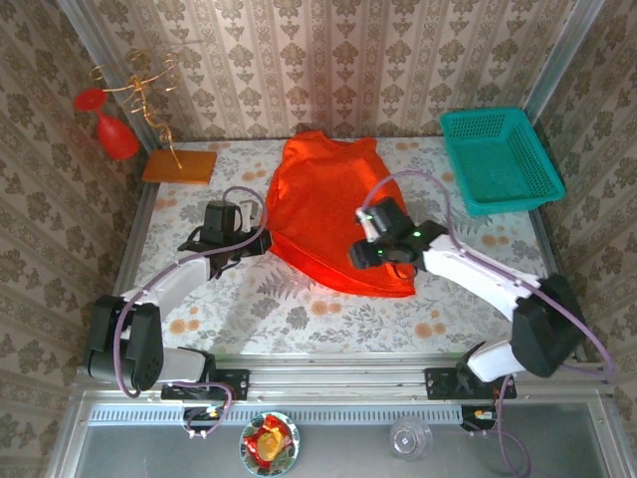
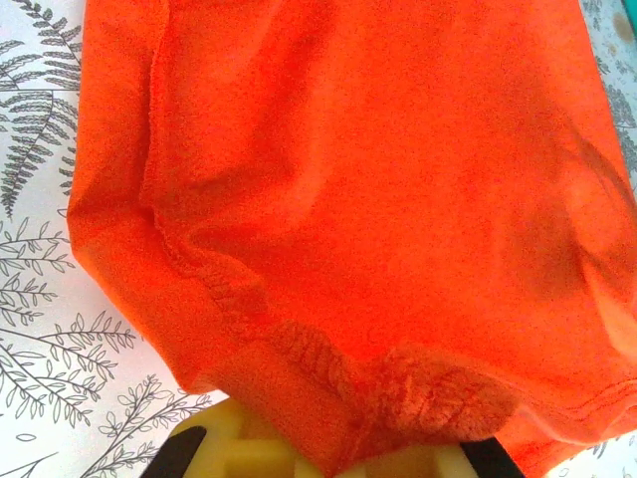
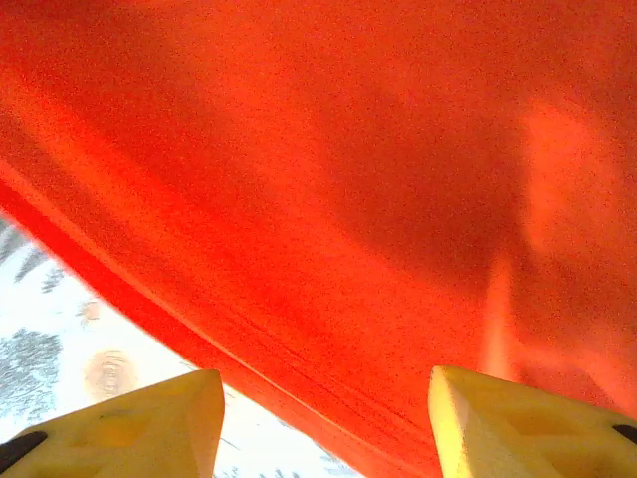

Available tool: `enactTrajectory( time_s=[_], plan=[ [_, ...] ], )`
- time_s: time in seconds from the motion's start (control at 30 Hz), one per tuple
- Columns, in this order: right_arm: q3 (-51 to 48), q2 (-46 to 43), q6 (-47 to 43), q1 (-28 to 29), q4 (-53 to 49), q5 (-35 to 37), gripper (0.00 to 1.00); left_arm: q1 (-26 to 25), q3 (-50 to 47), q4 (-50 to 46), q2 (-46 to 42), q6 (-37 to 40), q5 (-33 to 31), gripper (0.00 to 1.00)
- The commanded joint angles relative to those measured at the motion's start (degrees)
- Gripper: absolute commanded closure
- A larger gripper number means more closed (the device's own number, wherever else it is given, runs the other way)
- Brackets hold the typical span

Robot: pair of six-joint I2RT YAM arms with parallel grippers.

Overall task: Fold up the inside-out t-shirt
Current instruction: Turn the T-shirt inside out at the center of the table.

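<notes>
Pinching the t-shirt at its bunched hem with my left pincer; my right pincer is spread wide, cloth just beyond its fingers.

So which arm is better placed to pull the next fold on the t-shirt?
Left, probably. The left gripper seems to have the seamed edge of the t-shirt bunched between its fingers, ready to drag it across. The right gripper hovers open over the cloth, holding nothing.
</notes>
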Motion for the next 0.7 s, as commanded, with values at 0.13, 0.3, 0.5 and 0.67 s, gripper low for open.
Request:
enactTrajectory(
  time_s=[0.13, 0.3, 0.5, 0.67],
  plan=[
    [9.6, 14.1, -19.2, 3.9, 3.8, -6.7, 0.38, -0.3, 1.6, -3.0, -1.5, 1.3, 0.9, 1.0],
    [9.1, 17.9, -19.9, 3.8, 3.7, -6.0, 0.39, -0.2, 1.6, -3.9, -2.5, 1.5, 0.3, 1.0],
    [3.9, 15.2, -18.4, 2.7, 5.0, -3.7, 0.5, 0.1, 1.7, -4.9, -3.0, 1.5, -0.3, 1.0],
    [-0.2, 11.7, -15.8, -1.4, 6.2, -0.3, 0.7, 1.0, 1.4, -5.9, -4.4, 1.4, -0.8, 1.0]
  ],
)
